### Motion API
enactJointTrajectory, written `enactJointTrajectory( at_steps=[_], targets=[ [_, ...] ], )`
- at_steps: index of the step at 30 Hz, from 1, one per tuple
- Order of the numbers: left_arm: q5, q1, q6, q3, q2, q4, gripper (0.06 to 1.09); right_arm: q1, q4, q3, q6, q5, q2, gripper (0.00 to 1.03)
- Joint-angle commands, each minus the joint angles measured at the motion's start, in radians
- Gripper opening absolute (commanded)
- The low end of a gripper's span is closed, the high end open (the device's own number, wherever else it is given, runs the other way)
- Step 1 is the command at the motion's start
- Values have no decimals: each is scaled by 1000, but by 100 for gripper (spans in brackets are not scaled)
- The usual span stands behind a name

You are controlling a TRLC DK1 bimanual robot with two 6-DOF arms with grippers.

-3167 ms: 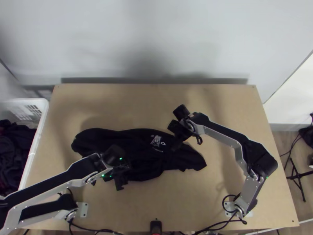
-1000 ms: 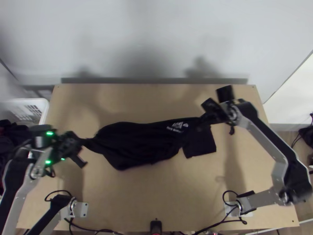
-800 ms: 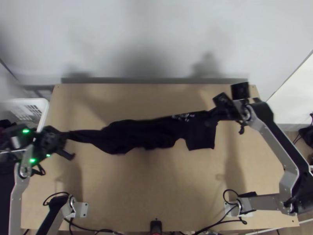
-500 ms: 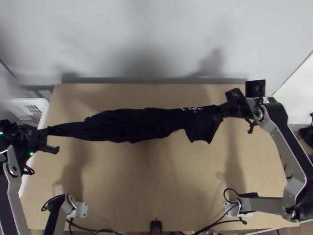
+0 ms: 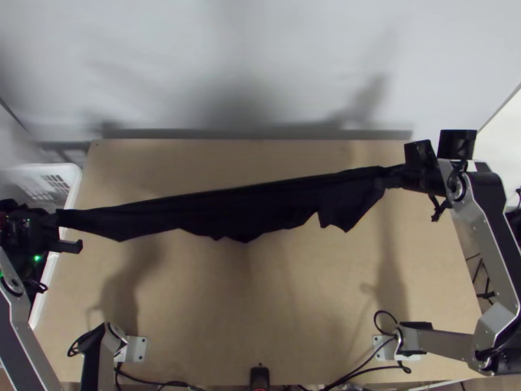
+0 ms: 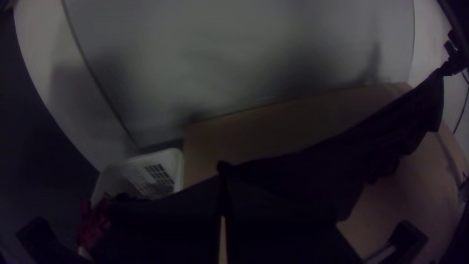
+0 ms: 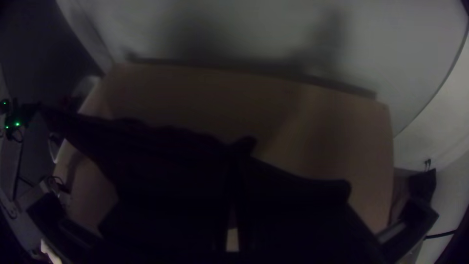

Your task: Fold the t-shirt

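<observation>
Evidently, the black t-shirt (image 5: pixel 254 205) was stretched in a long, narrow band between the two arms, raised above the wooden worktop (image 5: pixel 260 313); its upper edge ran nearly straight, while its lower edge hung in uneven points, with a broader flap near the right-hand end; which parts of the garment were gripped, I cannot tell.

The left tool (image 5: pixel 57 219) was beside the white basket (image 5: pixel 73 174), at the worktop's left side; its flat black fingers were closed on one gathered end of the cloth, their tips together in the left wrist view, with a thin slit lower down. The right tool (image 5: pixel 392 176) was over the far right part of the worktop; it too was closed on the fabric, pinching the opposite end, and the right wrist view showed its fingers nearly meeting, with the shirt leading away towards the left arm.

Dark cloth and a red piece (image 6: pixel 97 222) lay in the basket; soft shadows fell on the pale wall (image 5: pixel 260 52) behind.
</observation>
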Motion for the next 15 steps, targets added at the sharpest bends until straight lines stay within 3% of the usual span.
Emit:
enactJointTrajectory(
  at_steps=[1,5,10,15],
  targets=[
    [25,13,19,-16,-25,-14,10,42,-49,-26,0,-24,-16,3],
    [31,14,72,-44,-57,-35,10,105,-95,-42,-26,-38,-18,3],
    [63,-37,201,-153,-167,-195,10,230,-244,-108,-147,-58,34,3],
    [10,-199,278,-294,-281,-327,10,277,-270,-249,-216,-56,80,3]
  ],
)
